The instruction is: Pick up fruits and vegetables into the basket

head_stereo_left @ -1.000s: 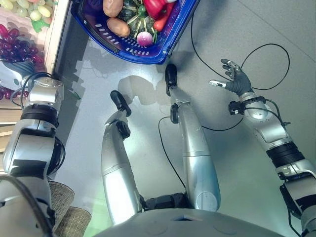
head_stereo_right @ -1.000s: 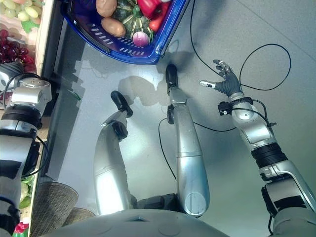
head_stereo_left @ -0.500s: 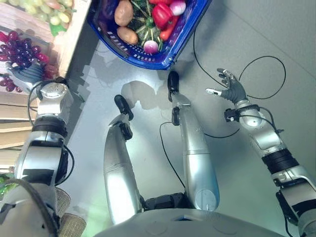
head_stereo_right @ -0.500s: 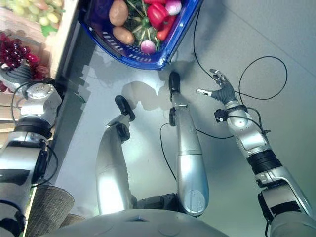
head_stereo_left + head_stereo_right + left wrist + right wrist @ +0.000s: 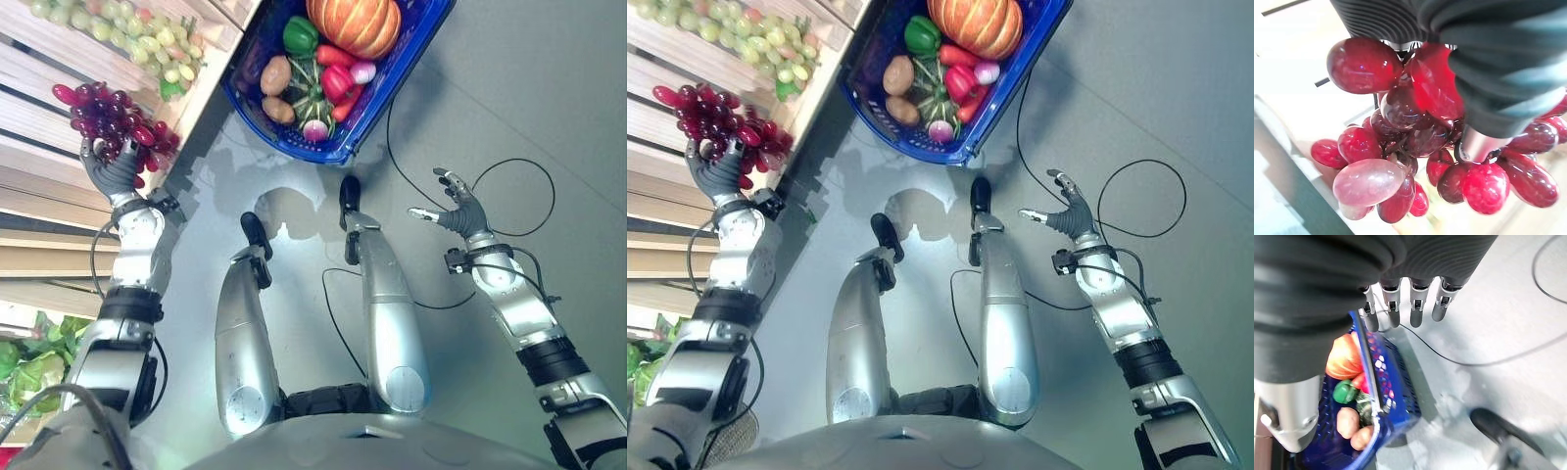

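Left hand on the red grapes, basket already loaded, right hand spread and empty.

Above the slatted wooden shelf (image 5: 39,211), the left hand (image 5: 110,174) has its fingers curled around the lifted bunch of red grapes (image 5: 116,120), with green grapes (image 5: 147,37) farther along the shelf. The blue basket (image 5: 294,147) sits on the grey floor (image 5: 549,88) holding a pumpkin (image 5: 355,24), green pepper (image 5: 300,34), red peppers (image 5: 338,78) and potatoes (image 5: 275,75). Well to the right, the right hand (image 5: 458,211) hovers above the floor, fingers splayed wide, holding nothing.

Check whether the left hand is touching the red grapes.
Touching. In the left wrist view the left hand presses into the red grapes, its fingers among the berries; the left eye view agrees.
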### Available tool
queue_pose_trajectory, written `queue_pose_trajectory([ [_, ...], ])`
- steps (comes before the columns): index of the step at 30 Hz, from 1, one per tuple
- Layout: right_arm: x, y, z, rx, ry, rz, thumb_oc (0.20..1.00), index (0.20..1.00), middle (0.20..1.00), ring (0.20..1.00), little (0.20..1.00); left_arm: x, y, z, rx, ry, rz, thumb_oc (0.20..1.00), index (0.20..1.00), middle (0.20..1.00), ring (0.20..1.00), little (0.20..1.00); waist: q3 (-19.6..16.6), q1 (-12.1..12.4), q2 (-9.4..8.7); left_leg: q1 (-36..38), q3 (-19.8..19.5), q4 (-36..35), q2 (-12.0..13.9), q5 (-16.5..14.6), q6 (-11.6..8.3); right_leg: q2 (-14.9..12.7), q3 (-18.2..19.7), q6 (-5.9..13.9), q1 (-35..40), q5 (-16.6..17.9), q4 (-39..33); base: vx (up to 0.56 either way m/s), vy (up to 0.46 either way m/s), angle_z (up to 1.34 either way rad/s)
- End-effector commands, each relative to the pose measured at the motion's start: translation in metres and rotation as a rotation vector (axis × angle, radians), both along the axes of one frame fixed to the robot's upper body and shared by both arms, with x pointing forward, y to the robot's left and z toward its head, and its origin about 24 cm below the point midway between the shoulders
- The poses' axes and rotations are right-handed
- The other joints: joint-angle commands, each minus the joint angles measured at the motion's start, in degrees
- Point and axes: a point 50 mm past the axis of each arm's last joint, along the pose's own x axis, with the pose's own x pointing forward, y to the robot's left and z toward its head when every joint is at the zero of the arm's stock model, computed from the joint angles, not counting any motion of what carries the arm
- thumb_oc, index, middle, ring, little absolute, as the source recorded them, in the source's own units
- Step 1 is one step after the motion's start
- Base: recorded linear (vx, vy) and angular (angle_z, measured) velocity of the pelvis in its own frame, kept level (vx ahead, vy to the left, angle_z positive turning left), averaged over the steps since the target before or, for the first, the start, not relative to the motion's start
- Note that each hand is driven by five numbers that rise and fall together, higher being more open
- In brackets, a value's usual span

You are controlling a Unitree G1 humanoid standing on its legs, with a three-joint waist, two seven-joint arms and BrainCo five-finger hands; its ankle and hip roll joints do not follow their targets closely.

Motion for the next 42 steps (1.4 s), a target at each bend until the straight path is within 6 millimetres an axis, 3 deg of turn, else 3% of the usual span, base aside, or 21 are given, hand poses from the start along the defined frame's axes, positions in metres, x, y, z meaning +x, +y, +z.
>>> queue_pose_trajectory([
  [1,-0.006,0.003,0.021,-0.054,-0.117,0.000,1.000,1.000,1.000,1.000,1.000,-0.012,-0.004,0.036,0.130,-0.197,-0.042,0.200,0.200,0.200,0.200,0.200,-2.90,1.67,0.82,2.56,3.50,-0.77,-0.61,-2.76,1.42,-1.59,-0.27,5.66,6.12,-6.69,0.17,0.01,0.032,-0.01],
  [11,0.020,0.033,0.068,-0.172,-0.272,0.016,1.000,1.000,1.000,1.000,1.000,-0.022,-0.033,0.074,0.244,-0.362,-0.298,0.200,0.200,0.200,0.200,0.200,-2.92,4.64,1.85,11.90,3.36,-3.86,-1.66,-2.56,1.66,-3.58,-1.07,6.32,16.07,-6.60,-2.73,0.00,0.002,0.02],
  [12,0.023,0.035,0.071,-0.183,-0.277,0.008,1.000,1.000,1.000,1.000,1.000,-0.023,-0.036,0.077,0.252,-0.370,-0.322,0.200,0.200,0.200,0.200,0.200,-2.90,4.83,1.85,12.27,3.84,-4.67,-1.75,-1.01,2.08,-3.87,-1.60,5.88,16.58,-5.21,-3.59,-0.05,-0.022,0.04],
  [15,0.031,0.042,0.082,-0.188,-0.290,0.002,1.000,1.000,1.000,1.000,1.000,-0.023,-0.047,0.086,0.288,-0.389,-0.410,0.200,0.200,0.200,0.200,0.200,-3.33,5.63,2.15,14.81,3.41,-5.71,-2.28,-0.79,2.11,-4.41,-1.95,5.98,19.33,-5.11,-4.49,0.01,-0.019,0.04],
  [24,0.050,0.077,0.095,-0.248,-0.256,0.086,1.000,1.000,1.000,1.000,1.000,-0.031,-0.087,0.107,0.462,-0.488,-0.679,0.200,0.200,0.200,0.200,0.200,-6.43,8.09,2.21,20.00,2.29,-7.29,-3.01,-1.20,2.07,-5.93,-3.59,6.06,25.66,-5.33,-6.47,0.05,-0.048,0.07],
  [28,0.055,0.093,0.090,-0.271,-0.202,0.146,1.000,1.000,1.000,1.000,1.000,-0.032,-0.103,0.110,0.492,-0.514,-0.800,0.200,0.200,0.200,0.200,0.200,-7.68,8.70,2.10,22.25,1.94,-8.45,-2.82,-1.16,1.92,-6.22,-4.08,6.20,28.20,-5.09,-7.88,0.06,-0.043,0.08],
  [42,0.047,0.148,0.095,-0.203,-0.217,0.374,1.000,1.000,1.000,1.000,1.000,-0.036,-0.159,0.104,0.452,-0.515,-1.178,0.200,0.200,0.200,0.200,0.200,-10.37,9.11,1.58,26.64,1.79,-11.53,-2.30,-0.95,1.74,-6.37,-4.93,7.02,32.76,-3.64,-12.04,0.02,-0.025,0.03],
])
